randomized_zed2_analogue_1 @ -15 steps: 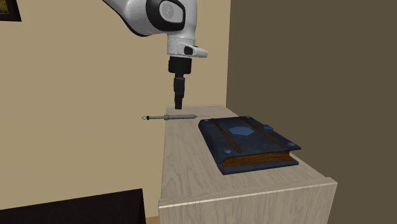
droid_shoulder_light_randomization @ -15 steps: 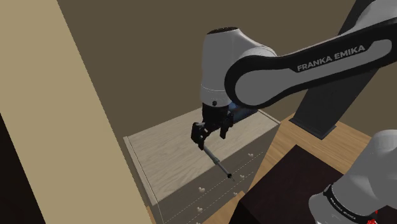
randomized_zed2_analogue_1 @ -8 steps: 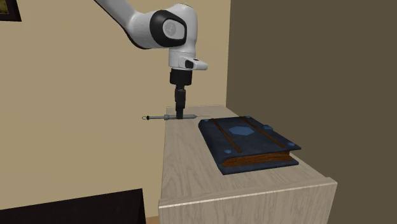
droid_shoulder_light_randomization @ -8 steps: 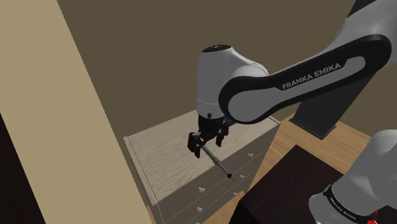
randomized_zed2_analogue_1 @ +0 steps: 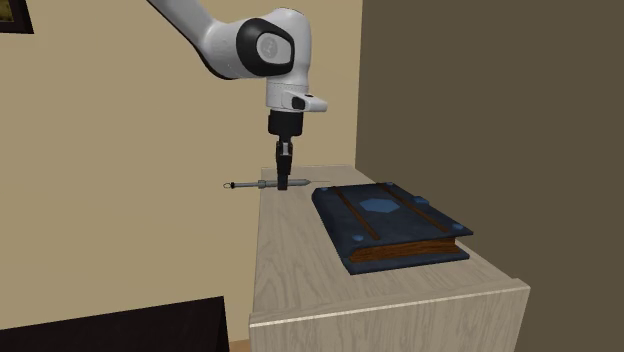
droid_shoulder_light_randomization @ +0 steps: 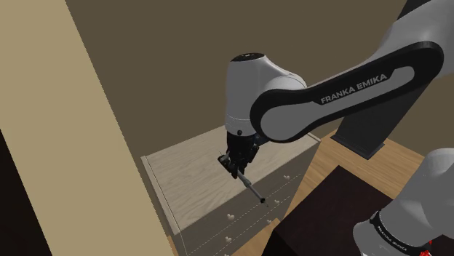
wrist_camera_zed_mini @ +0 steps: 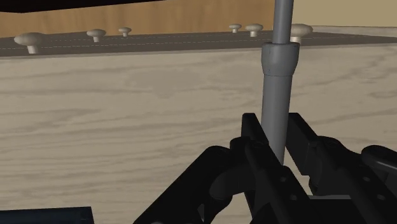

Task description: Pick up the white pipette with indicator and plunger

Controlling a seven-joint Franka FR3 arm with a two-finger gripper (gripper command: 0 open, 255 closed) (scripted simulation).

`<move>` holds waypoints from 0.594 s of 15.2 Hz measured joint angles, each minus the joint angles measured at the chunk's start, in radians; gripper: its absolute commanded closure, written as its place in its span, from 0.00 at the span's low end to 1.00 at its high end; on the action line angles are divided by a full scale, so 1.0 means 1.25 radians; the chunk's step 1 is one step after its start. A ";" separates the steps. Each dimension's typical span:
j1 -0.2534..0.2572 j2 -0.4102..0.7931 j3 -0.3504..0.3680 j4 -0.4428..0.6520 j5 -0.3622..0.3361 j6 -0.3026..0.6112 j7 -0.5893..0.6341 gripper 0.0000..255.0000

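The end effector (randomized_zed2_analogue_1: 284, 183) is clenched on the grey pipette (wrist_camera_zed_mini: 278, 83) at the dresser's (randomized_zed2_analogue_1: 300, 262) far end, on the second exterior view's left of a blue book (randomized_zed2_analogue_1: 390, 225).
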 measured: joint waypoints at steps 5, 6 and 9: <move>0.001 -0.001 0.001 0.002 0.002 -0.002 -0.002 1.00; 0.002 -0.002 0.001 0.007 0.003 -0.010 -0.002 1.00; 0.001 -0.017 -0.001 0.021 0.009 -0.039 -0.005 1.00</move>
